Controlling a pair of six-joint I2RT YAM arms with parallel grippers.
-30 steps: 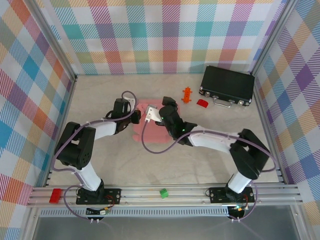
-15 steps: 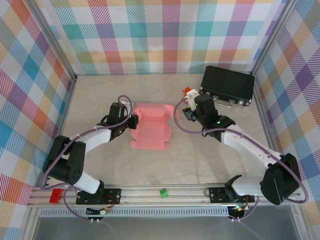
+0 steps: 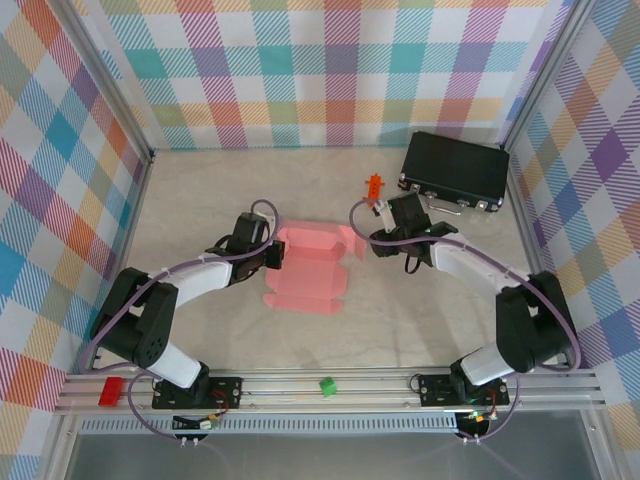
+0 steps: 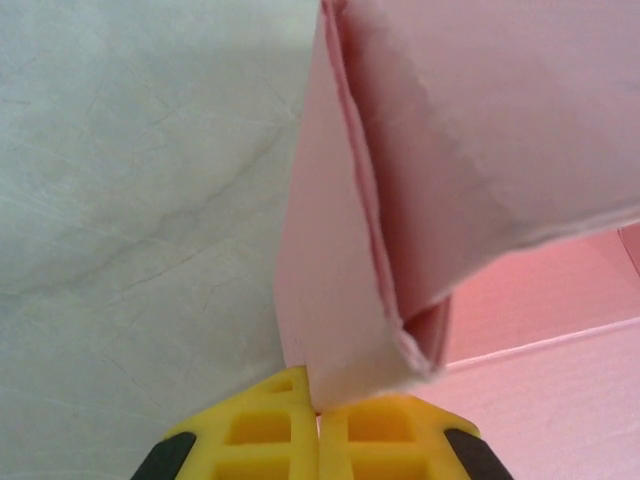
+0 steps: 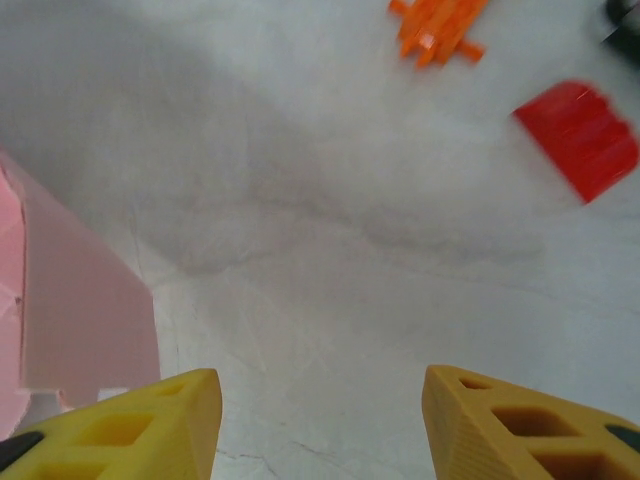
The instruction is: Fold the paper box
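I have the paper box [image 3: 308, 268] near the middle of the counter [image 3: 190, 195], a salmon-pink sheet partly folded. Its near panel lies flat and its far part stands up as a low wall.

The left fingers [image 3: 274, 255] meet the box at its 9 o'clock edge. In the left wrist view those fingers [image 4: 270, 425] are pressed together on the box's card [image 4: 400, 200] — a doubled-over flap rises straight out of the seam between them, with bare counter at 9 o'clock of it.

The right fingers [image 3: 374, 238] sit just off the box's 3 o'clock side, near its side flap. From the right wrist camera the two yellow fingers [image 5: 520, 420] stand well apart with only counter between them — nothing is gripped. The pink flap [image 5: 80, 300] lies at 9 o'clock in that view.

An orange piece [image 5: 440, 25] lies at 12 o'clock, and a small red block [image 5: 580, 135] at 2 o'clock. A black case [image 3: 455, 170] sits toward 1 o'clock on the counter, well apart from the box.
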